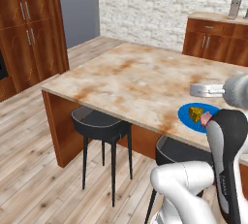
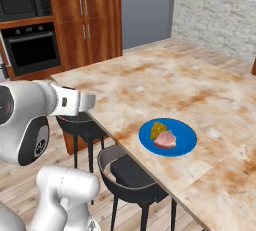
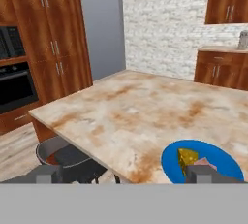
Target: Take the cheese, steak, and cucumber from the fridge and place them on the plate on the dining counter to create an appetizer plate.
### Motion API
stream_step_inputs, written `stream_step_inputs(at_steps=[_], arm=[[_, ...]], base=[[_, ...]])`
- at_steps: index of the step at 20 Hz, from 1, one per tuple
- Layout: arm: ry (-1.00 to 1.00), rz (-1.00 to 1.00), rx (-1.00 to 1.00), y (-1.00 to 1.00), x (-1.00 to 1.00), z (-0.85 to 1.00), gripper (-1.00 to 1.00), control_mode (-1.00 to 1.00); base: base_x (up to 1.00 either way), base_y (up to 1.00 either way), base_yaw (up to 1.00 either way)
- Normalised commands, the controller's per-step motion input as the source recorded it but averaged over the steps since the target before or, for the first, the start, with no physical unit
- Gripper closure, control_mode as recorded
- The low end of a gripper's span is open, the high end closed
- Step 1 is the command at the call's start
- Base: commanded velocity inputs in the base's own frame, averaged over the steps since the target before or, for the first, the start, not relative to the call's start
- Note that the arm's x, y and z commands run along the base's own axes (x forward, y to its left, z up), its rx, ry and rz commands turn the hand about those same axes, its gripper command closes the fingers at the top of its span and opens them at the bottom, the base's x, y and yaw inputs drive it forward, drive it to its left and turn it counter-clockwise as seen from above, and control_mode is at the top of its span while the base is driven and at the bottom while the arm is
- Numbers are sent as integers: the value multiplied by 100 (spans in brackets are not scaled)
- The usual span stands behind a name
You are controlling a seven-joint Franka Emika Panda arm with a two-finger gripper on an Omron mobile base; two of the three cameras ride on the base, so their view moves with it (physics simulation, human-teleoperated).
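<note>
Fingers point(image 3: 126, 174) spread wide, holding nothing, raised above the near edge of the surface point(image 2: 165, 90). Plate point(image 2: 168, 136) with cheese point(image 2: 159, 128) and steak point(image 2: 165, 139) lies ahead and below. Cucumber isn't on it; fridge point(image 3: 102, 31) stands well beyond, likely next.

The counter point(image 2: 150, 82) is smooth, marbled beige stone. The plate point(image 2: 185, 142) looks plain and smooth; the cheese point(image 2: 159, 127) is speckled.

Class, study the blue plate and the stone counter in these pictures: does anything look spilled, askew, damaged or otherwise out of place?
Nothing stands out. The blue plate lies flat near the edge of the counter, with the cheese and the steak side by side on it. No spill or damage shows. The gripper is open and holds nothing.
</note>
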Motion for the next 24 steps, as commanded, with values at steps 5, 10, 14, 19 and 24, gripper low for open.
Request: stream_step_inputs(at_steps=[5,10,14,19,24], arm=[[6,8,-6,48,52,-9,-100,100],[0,0,0,0,0,0,-100,100],[0,0,0,0,0,0,-100,100],[0,0,0,0,0,0,-100,100],[0,0,0,0,0,0,-100,100]], base=[[10,14,0],[21,60,5],[-10,85,37],[-12,73,82],[16,51,81]])
